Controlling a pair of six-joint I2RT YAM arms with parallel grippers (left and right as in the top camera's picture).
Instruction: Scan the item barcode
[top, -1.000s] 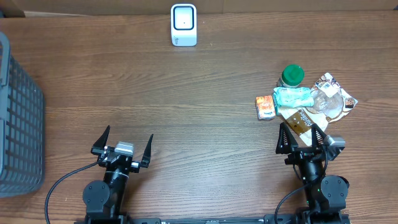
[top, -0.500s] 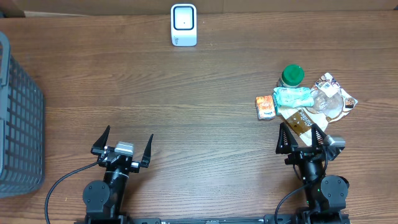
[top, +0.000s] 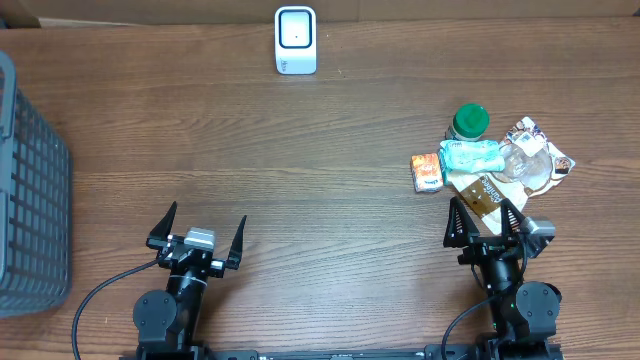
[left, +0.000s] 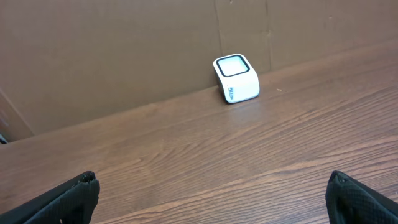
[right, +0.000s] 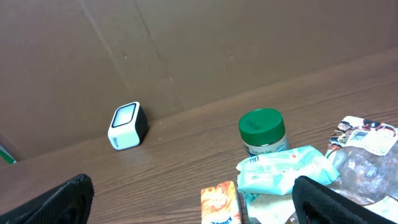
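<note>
My left jaws and right jaws stand wide open; the scanner (top: 296, 40) sits across the worktop (top: 320, 190), the heap of items (top: 472, 156) just before my right.

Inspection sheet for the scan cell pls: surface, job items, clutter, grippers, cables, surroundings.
Surface: wooden table, bare between the arms.
Job's things: white scanner upright at the far edge; pile at right: green-lidded jar, pale green packet, orange box, clear bag, brown packet.
Clutter: nothing seen beyond the pile.
Grippers: left gripper open, empty; right gripper open, empty, pile directly ahead.
Cables: left cable and right cable, black, loop at the arm bases.
Surroundings: grey mesh basket at left edge; brown board wall behind.
</note>
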